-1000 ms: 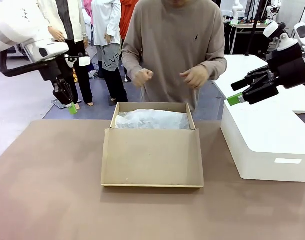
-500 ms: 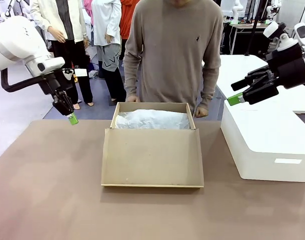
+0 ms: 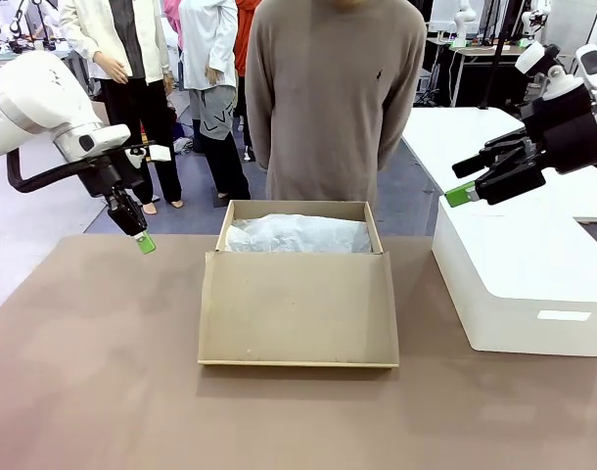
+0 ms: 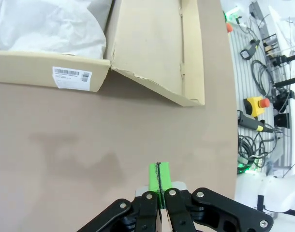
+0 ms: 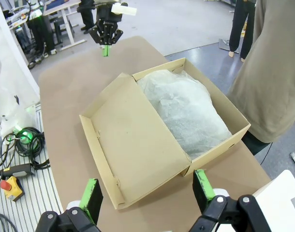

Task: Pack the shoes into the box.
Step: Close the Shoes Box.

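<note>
The tan cardboard box [image 3: 298, 220] stands open at the table's middle, its flap lid [image 3: 297, 308] lying flat toward me. Crumpled white tissue paper [image 3: 298, 235] fills the box, and the shoes are hidden or out of view. My left gripper [image 3: 142, 241] hangs shut and empty well above the table, left of the box; in the left wrist view its green pads [image 4: 158, 177] press together, with the box [image 4: 138, 43] ahead. My right gripper [image 3: 460, 182] is open and empty above the white block, right of the box. In the right wrist view the right gripper [image 5: 147, 191] looks down on the box [image 5: 138, 150] and the tissue paper [image 5: 186, 113].
A big white rounded block [image 3: 519, 284] stands on the table's right side. A person [image 3: 333, 98] stands right behind the box with both arms drawn back. Bare brown table [image 3: 93, 372] spreads left of and in front of the box. Cables and a stop button [image 5: 14, 186] lie on the ribbed metal platform beside the table.
The person lowered both hands from chest height to the box's rear edge, then drew them behind the body. My left gripper came down and slightly right, toward the table. The right arm stayed still.
</note>
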You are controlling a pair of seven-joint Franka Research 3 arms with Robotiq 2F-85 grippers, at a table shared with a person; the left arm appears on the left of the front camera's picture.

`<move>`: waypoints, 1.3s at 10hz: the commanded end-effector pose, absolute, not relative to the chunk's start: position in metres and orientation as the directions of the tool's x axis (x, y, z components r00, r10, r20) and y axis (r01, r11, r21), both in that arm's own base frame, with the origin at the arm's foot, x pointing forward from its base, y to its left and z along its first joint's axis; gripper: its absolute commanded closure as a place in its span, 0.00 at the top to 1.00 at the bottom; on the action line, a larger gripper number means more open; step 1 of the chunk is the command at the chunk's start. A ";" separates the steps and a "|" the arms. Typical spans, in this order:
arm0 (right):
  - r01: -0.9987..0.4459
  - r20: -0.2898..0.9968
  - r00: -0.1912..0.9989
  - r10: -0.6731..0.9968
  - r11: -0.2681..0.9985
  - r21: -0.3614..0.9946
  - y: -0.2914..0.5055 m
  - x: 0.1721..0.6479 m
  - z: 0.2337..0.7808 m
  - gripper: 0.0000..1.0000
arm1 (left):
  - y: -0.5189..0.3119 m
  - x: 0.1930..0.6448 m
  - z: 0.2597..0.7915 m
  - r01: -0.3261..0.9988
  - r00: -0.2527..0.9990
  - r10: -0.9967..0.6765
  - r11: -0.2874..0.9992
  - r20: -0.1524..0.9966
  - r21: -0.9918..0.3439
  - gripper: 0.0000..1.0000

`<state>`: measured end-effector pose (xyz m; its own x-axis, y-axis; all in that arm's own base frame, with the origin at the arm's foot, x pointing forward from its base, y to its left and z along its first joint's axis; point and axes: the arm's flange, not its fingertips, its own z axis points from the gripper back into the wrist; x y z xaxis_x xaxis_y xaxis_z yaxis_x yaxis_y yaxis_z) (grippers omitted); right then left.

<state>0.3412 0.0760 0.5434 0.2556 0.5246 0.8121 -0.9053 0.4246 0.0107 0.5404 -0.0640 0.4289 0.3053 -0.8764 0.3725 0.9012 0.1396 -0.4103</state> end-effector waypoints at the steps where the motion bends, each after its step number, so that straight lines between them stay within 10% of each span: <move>1: -0.914 0.829 0.219 0.515 0.406 -0.010 0.077 0.344 0.541 1.00 | -0.064 0.540 0.429 0.909 0.283 -0.879 0.117 0.383 -0.401 0.00; 13: -0.914 0.829 0.219 0.515 0.406 -0.010 0.077 0.344 0.541 1.00 | -0.076 0.539 0.336 0.863 0.431 -0.736 0.168 0.522 -0.476 0.00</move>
<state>0.3412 0.0761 0.5434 0.2552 0.5250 0.8119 -0.9055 0.4241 0.0104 0.5430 -0.0739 0.3428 0.4366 -0.7555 0.4885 0.8508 0.1703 -0.4971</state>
